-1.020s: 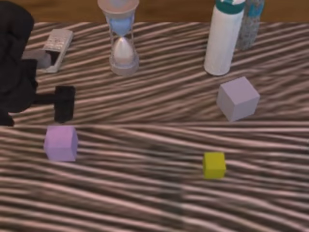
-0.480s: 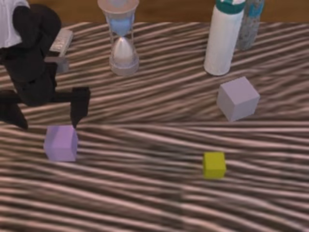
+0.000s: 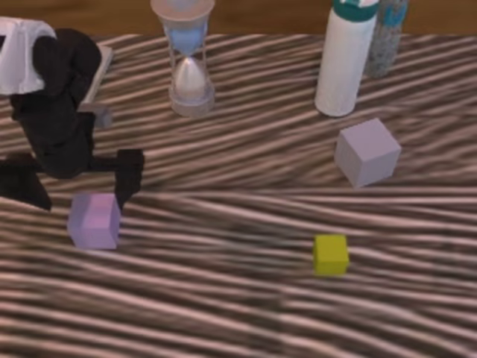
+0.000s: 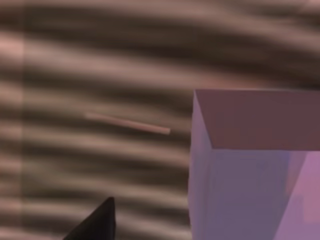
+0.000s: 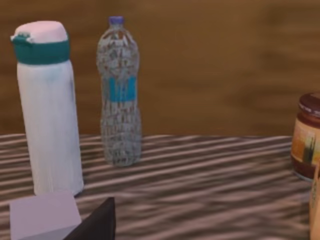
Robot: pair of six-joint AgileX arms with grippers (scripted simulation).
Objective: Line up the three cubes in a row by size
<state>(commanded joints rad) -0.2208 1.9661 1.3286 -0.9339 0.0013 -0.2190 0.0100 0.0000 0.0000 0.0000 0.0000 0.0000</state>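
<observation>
Lilac-purple cube (image 3: 94,220) is seen on the striped tabletop (image 3: 238,298) at the left side, with the left end effector (image 3: 74,183) positioned just above and behind it, fingers spread wide: one dark finger (image 3: 128,175) by the cube's right rear corner, the other (image 3: 22,183) off to the cube's left, nothing grasped. In the left wrist view the cube (image 4: 255,165) fills one side, close up, with a dark fingertip (image 4: 95,225) beside it. Yellow cube (image 3: 330,254) is placed right of centre, well apart from the purple one. Pale lavender cube (image 3: 366,152) is located behind it, near the white flask (image 3: 345,56) and clear bottle (image 3: 386,33). An hourglass (image 3: 189,60) is stood at the back. The right end effector is seen only as one finger edge (image 5: 97,222) in the right wrist view; its state cannot be told.
</observation>
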